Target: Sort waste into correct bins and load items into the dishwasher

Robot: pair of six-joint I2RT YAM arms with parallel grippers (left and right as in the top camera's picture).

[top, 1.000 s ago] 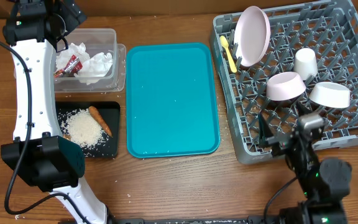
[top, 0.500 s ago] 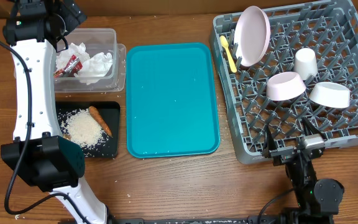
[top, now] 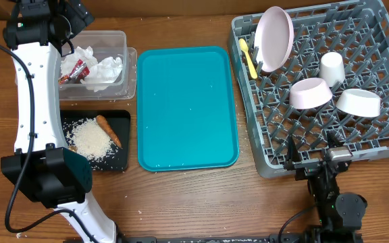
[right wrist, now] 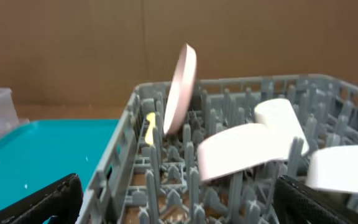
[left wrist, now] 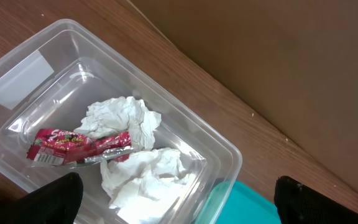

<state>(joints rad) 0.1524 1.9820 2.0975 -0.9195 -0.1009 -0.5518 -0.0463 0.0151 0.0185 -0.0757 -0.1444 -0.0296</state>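
The clear tub (top: pixel 123 42) at top left holds white napkins (top: pixel 103 71) and a red-and-white wrapper (top: pixel 73 71); both show in the left wrist view, the napkins (left wrist: pixel 138 168) and the wrapper (left wrist: pixel 79 144). The black tray (top: pixel 121 162) holds white rice (top: pixel 90 140) and a carrot stick (top: pixel 109 131). The grey rack (top: pixel 262 158) holds the plate (top: pixel 275 37), yellow spoon (top: pixel 248 57), cup (top: pixel 331 67) and two bowls (top: pixel 309 93) (top: pixel 358 102). My left gripper (left wrist: pixel 178 199) is open and empty above the tub. My right gripper (top: pixel 314 155) is open and empty at the rack's front edge.
A teal serving tray (top: pixel 186 108) lies between the bins and the rack, with a few crumbs on it. Cardboard walls stand behind the table. The left arm's white link runs down the table's left side.
My right arm has drawn back toward the table's front edge and sunk lower. The left arm and all objects have not moved.
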